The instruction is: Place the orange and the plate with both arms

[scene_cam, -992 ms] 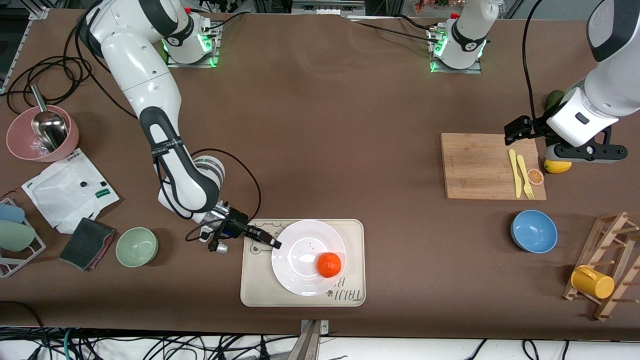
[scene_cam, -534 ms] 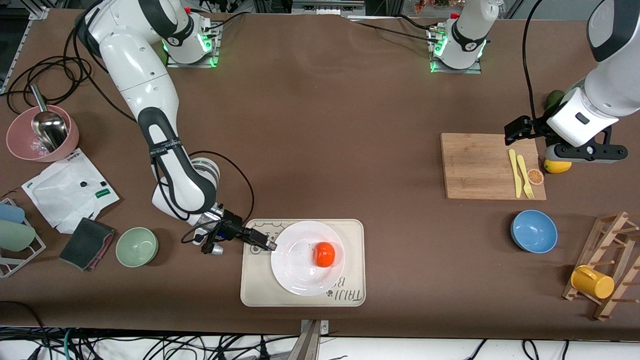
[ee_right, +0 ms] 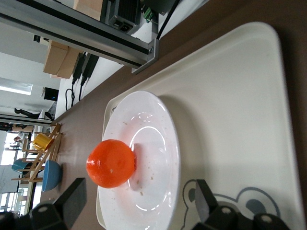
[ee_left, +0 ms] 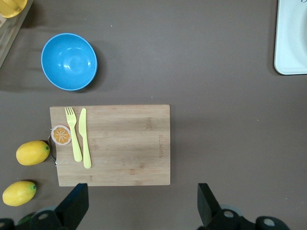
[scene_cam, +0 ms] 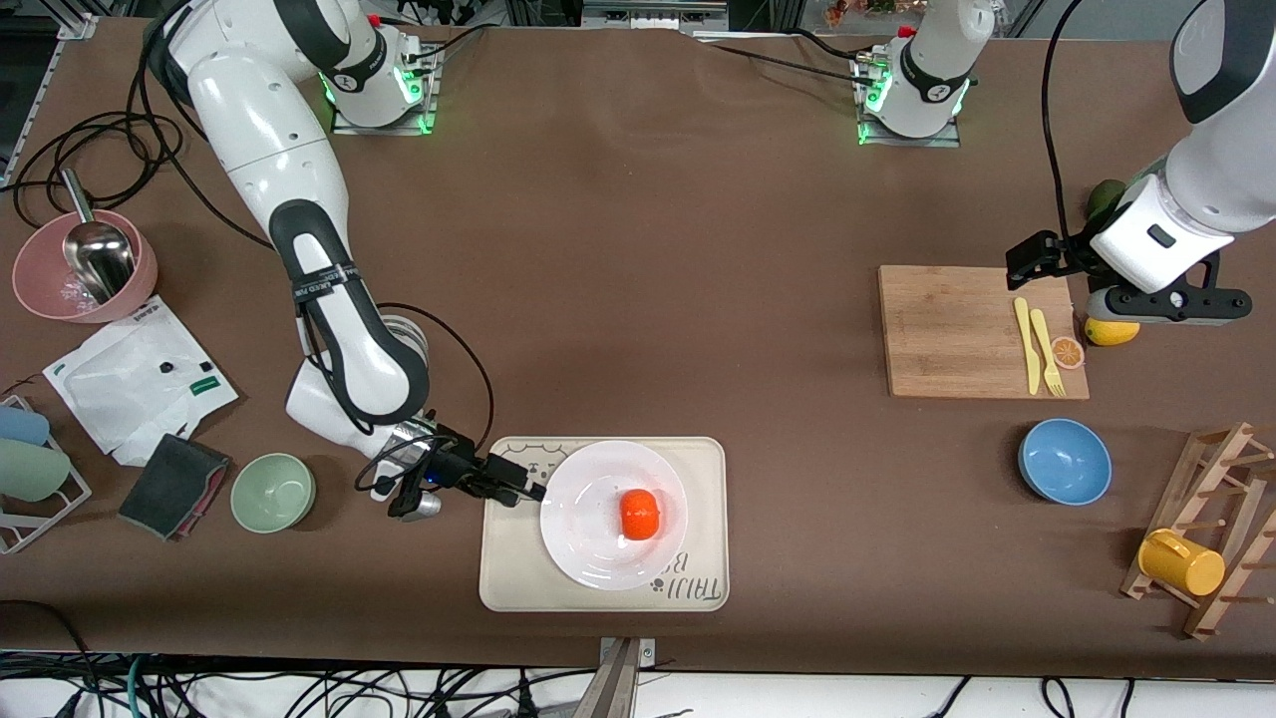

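Orange (scene_cam: 639,514) rolled to plate (scene_cam: 578,538) centre (bear tray (scene_cam: 698,469) beneath)

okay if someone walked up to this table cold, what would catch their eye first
Probably the bright orange sitting in the middle of the white plate, which rests on the beige bear-print tray near the front camera's edge. The right end effector sits open at the plate's rim, on the side toward the right arm's end. The left end effector waits open over the wooden cutting board.
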Robot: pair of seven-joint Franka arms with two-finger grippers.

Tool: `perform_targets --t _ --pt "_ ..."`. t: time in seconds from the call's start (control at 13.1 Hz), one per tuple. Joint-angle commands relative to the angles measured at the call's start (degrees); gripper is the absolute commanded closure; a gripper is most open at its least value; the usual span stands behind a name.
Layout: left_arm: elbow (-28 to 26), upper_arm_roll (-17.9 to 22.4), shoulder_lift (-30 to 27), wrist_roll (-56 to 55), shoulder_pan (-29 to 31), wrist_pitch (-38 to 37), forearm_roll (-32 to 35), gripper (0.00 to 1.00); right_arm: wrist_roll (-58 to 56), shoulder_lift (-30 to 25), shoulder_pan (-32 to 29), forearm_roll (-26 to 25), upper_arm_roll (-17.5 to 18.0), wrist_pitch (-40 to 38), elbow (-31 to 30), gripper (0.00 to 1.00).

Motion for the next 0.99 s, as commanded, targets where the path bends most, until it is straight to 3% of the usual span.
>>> perform_targets --t 0.0,0.46,0.61,0.92 --pt "1.8 0.1 0.7 0.0 0.2 -1.1 -1.1 0.0 0.2 -3.5 -0.2 -4.3 -0.3 -0.4 -2.4 0.0" --pt "1.8 0.1 0.7 0.1 0.3 -1.1 -1.1 0.0 10.9 -16.0 0.0 -22.9 -2.1 -3.4 -16.0 0.0" --pt "1.8 0.1 0.7 0.0 0.2 -1.1 -1.1 0.0 14.1 -20.1 0.0 -30.9 -5.1 -10.9 -18.2 0.0" --pt "1.8 0.1 0.7 0.0 0.2 -1.1 -1.1 0.0 18.3 -24.4 0.0 -45.4 -11.3 -32.1 -16.6 0.0"
